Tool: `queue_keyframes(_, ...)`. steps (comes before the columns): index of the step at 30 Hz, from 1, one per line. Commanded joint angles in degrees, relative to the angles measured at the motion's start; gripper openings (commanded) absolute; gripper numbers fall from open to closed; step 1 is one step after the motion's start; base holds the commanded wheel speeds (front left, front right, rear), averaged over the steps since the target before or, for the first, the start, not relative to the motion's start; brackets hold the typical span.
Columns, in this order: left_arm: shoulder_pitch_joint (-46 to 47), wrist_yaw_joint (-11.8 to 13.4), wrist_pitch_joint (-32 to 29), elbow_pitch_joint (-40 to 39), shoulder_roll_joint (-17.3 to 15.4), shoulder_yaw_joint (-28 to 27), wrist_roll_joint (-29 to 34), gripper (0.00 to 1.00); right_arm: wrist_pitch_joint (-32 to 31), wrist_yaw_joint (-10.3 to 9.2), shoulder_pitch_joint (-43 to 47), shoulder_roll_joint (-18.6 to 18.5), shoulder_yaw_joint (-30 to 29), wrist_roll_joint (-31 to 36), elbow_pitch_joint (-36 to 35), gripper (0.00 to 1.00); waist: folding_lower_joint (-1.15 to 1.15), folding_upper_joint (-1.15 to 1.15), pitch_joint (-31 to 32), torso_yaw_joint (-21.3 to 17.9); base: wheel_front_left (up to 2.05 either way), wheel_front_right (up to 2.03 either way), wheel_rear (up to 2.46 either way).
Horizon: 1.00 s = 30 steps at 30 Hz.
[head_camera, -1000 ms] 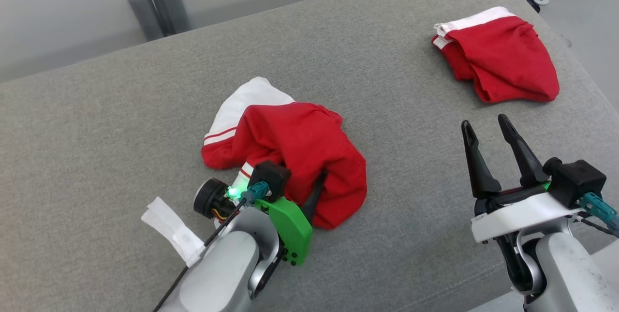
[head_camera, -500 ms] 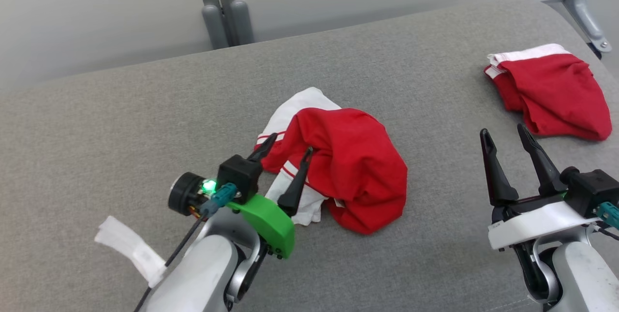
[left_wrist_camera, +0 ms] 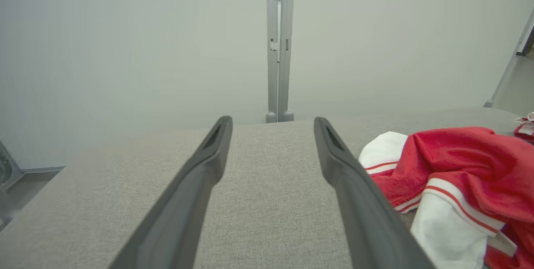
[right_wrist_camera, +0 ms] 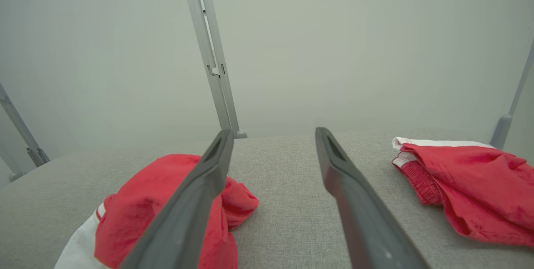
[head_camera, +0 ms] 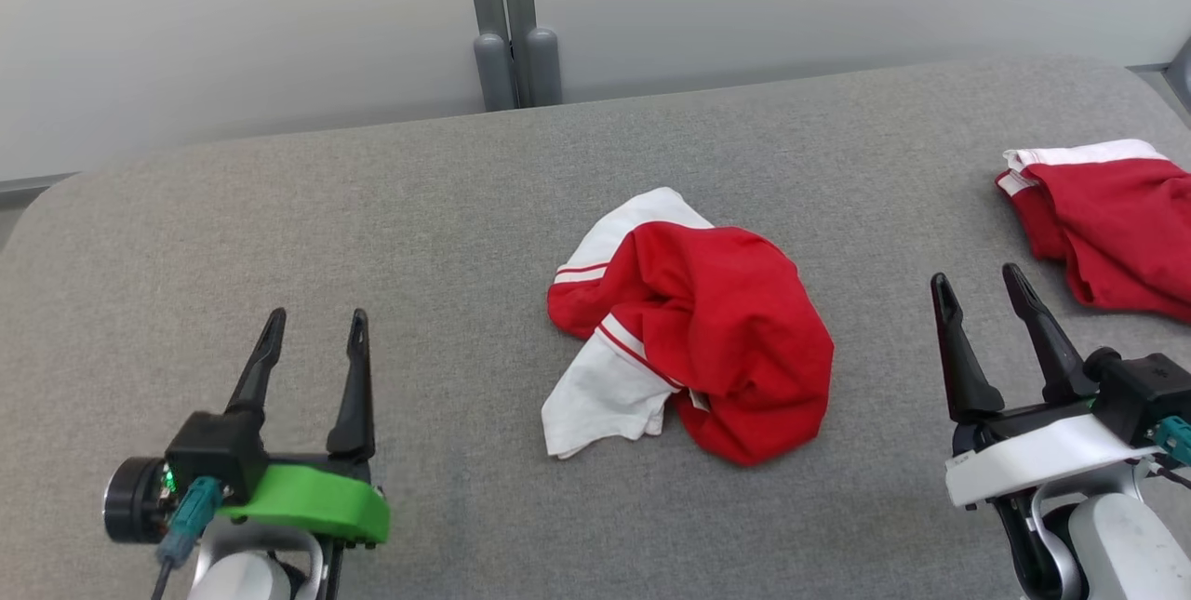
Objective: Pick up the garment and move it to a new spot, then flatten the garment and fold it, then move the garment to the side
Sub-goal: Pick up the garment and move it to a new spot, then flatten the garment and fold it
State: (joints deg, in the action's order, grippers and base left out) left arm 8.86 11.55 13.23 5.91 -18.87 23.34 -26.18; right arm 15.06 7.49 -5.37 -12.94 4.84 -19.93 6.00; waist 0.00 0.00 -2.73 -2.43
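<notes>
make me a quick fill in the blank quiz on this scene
The crumpled garment on the grey cushion is white and ____.
The left claw and the right claw are both ____, holding nothing.
The second garment lies nearest the ____ claw.
Missing words: red; open; right.

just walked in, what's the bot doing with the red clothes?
Nothing is held at the moment. A crumpled red-and-white garment lies in the middle of the grey padded surface, not yet flattened or folded. The left gripper and right gripper sit open on either side of it, touching nothing. A second red garment lies more neatly at the far right edge.
</notes>
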Motion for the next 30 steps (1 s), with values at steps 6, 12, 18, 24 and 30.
queue_keyframes(6, -8.1, 1.0, 2.0, -3.0, 0.0, -5.6, 0.4, 1.00, 0.2, 0.01, 2.3, 0.9, 0.0, 0.3, -0.8, 1.00, 0.00, 0.00, 0.4, -0.7, 0.00, 0.00, 0.00)
queue_keyframes(12, -13.0, -0.1, 2.0, -5.3, 3.4, -10.2, 2.9, 1.00, 0.2, 0.01, 3.7, 1.2, -1.1, 0.3, -1.3, 1.00, 0.00, 0.00, 0.4, -0.5, 0.00, 0.00, 0.00)
queue_keyframes(18, -13.7, -2.5, 2.0, -4.9, 6.0, -12.4, 5.2, 1.00, 0.2, 0.01, 3.9, 1.3, -1.1, 0.6, -1.3, 1.00, 0.00, 0.00, 0.4, -0.2, 0.00, 0.00, 0.00)
queue_keyframes(24, -13.6, -4.2, 2.0, -4.3, 7.6, -13.9, 7.1, 1.00, 0.2, 0.01, 3.7, 1.5, -1.2, 0.7, -1.2, 1.00, 0.00, 0.00, 0.4, -0.4, 0.00, 0.00, 0.00)
queue_keyframes(30, -12.6, -5.6, 2.0, -4.0, 9.0, -15.3, 8.4, 1.00, 0.2, 0.01, 3.5, 1.3, -1.4, 0.7, -1.0, 1.00, 0.00, 0.00, 0.1, -0.3, 0.00, 0.00, 0.00)
